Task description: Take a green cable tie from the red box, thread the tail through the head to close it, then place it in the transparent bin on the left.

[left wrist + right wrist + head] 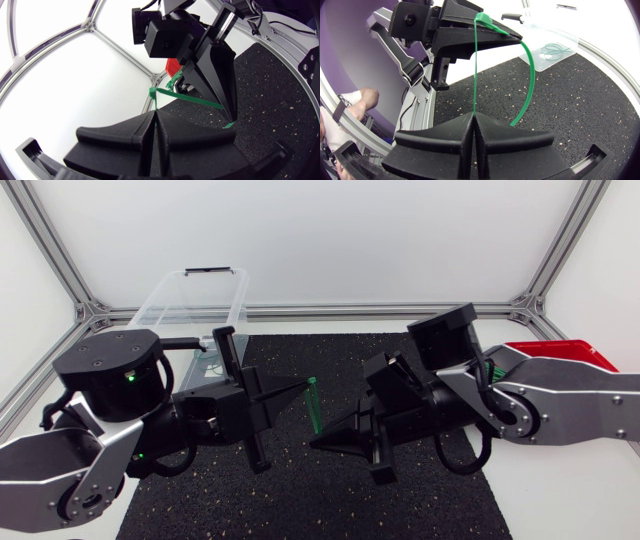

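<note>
A green cable tie (312, 406) hangs above the black mat between my two grippers. My left gripper (303, 387) is shut on it close to its head (152, 93). My right gripper (316, 442) is shut on the strap. In the right wrist view the cable tie (475, 70) rises from my right gripper (474, 116) to the left gripper (515, 36), then bends down in an arc out of sight behind my right gripper's fingers. Whether the tail passes through the head I cannot tell. The red box (560, 350) lies behind my right arm. The transparent bin (190, 298) stands at the back left.
The black mat (300, 500) covers the table's middle under both grippers. Several green ties (555, 50) lie inside the transparent bin. More green ties (174, 80) show at the red box (172, 67). An aluminium frame (330, 310) runs along the table's back edge.
</note>
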Tool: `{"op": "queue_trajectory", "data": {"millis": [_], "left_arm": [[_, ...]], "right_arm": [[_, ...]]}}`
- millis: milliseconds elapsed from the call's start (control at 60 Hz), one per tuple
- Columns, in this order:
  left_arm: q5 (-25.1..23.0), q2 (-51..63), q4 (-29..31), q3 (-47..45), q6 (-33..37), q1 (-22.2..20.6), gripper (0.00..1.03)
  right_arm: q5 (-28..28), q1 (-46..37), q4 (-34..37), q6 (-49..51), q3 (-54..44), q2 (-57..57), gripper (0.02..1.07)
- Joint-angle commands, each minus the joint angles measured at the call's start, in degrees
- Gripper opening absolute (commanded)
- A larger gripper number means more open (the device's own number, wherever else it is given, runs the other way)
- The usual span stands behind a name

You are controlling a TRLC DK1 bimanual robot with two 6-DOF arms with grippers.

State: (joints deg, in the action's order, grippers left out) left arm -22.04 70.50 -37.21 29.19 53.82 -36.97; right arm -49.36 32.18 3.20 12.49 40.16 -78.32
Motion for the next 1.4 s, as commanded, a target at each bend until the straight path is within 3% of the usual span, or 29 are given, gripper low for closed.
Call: {"op": "queue_trajectory", "data": {"millis": [0,1383], "left_arm": [[0.0,0.0,-0.8,1.0,0.2,0.1,0.03],[0.0,0.4,-1.1,-2.1,-0.2,0.2,0.03]], "right_arm": [[0.4,0.3,-0.3,1.0,-1.2,-0.6,0.07],[1.1,0.5,-0.4,1.5,-1.3,0.3,0.07]]}}
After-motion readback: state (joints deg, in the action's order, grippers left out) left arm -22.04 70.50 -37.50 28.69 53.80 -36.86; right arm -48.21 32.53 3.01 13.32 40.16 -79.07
